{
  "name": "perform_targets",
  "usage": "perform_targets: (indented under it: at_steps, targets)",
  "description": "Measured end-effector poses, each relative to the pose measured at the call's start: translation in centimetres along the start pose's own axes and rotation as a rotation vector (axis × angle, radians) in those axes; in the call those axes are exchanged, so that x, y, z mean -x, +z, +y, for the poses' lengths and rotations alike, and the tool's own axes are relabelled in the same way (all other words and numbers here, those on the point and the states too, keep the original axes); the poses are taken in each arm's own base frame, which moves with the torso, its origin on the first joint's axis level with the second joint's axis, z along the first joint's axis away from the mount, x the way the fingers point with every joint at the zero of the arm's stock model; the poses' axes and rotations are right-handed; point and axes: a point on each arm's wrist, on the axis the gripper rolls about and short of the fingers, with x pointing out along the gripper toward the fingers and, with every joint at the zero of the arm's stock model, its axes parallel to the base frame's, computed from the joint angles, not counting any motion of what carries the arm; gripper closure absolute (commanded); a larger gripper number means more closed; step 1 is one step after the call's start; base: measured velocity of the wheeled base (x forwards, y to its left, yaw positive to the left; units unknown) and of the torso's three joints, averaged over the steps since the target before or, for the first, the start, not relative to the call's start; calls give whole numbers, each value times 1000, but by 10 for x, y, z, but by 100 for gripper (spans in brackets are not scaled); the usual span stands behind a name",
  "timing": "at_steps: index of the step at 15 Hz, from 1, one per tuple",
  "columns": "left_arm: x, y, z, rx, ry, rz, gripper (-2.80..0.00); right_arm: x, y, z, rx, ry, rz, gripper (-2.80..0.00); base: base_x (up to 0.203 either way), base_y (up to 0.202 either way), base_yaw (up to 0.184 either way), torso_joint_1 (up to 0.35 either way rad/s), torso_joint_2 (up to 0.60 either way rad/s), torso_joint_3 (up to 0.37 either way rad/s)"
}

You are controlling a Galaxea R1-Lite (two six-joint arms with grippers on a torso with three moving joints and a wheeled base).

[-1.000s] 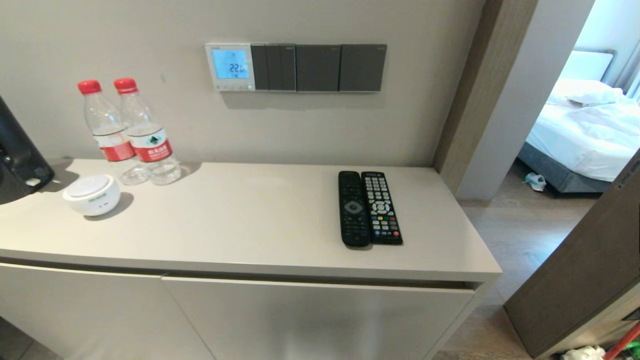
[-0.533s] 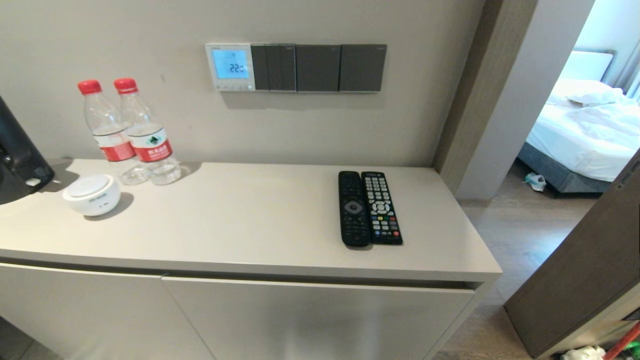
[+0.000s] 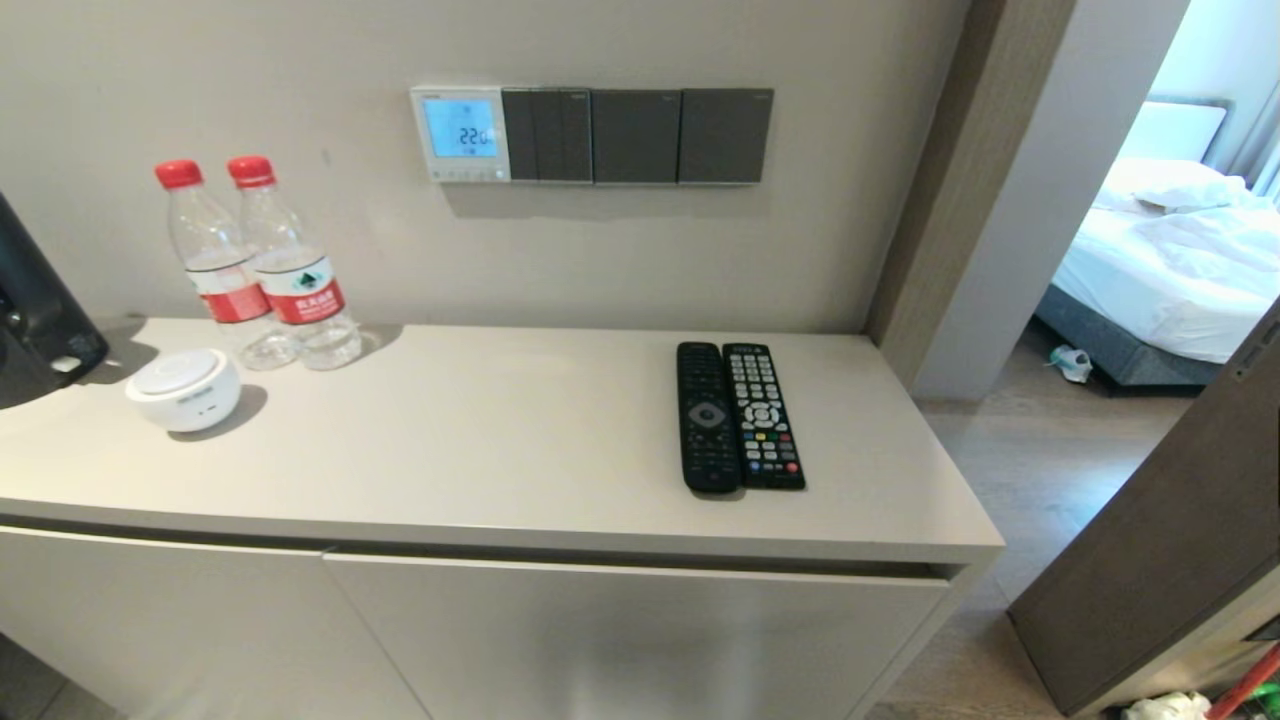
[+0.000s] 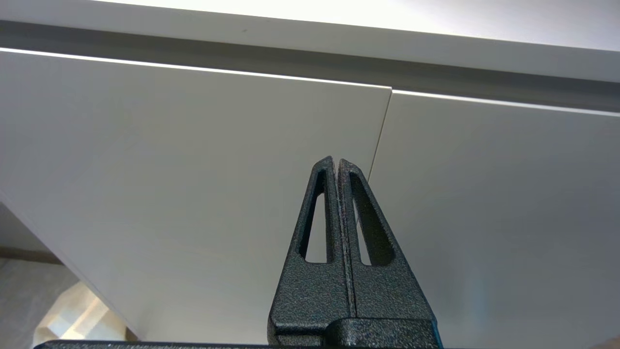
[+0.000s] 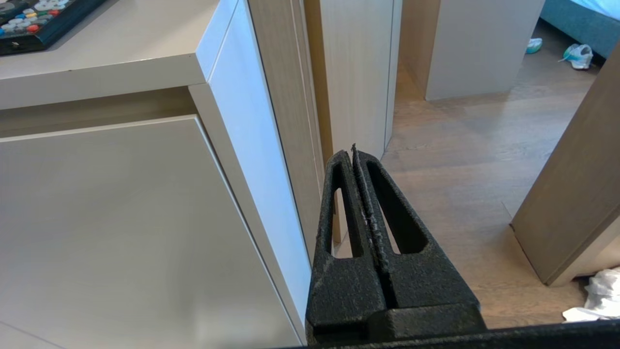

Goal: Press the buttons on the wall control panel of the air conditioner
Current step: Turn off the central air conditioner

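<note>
**Both hands low by the cabinet, panel untouched**

Head view: one white wall control panel (image 3: 460, 133) on the wall above the bench (image 3: 480, 440), screen lit blue reading 22.0, row of tiny buttons (image 3: 466, 174) along its bottom edge, count not readable. Three dark grey switch plates (image 3: 636, 135) touch its right side. On the bench: two water bottles (image 3: 262, 265) with red caps, one white round device (image 3: 183, 388), two black remotes (image 3: 740, 415) side by side. No arm in this view.

Left wrist: left hand (image 4: 337, 162) pinched tight, empty, facing two cabinet doors (image 4: 193, 184) below the bench edge.

Right wrist: right hand (image 5: 352, 151) also pinched tight, empty, at the cabinet's right corner above wood floor (image 5: 465, 165)
</note>
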Motion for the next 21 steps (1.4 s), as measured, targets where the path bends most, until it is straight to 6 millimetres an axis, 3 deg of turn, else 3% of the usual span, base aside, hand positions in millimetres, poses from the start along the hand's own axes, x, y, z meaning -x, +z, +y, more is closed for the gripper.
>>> perform_targets:
  at_steps: [21]
  targets:
    - [0,0,0,8,2,-1,0,0,0,0,0,0,0,0,0,0,0,0,0,0]
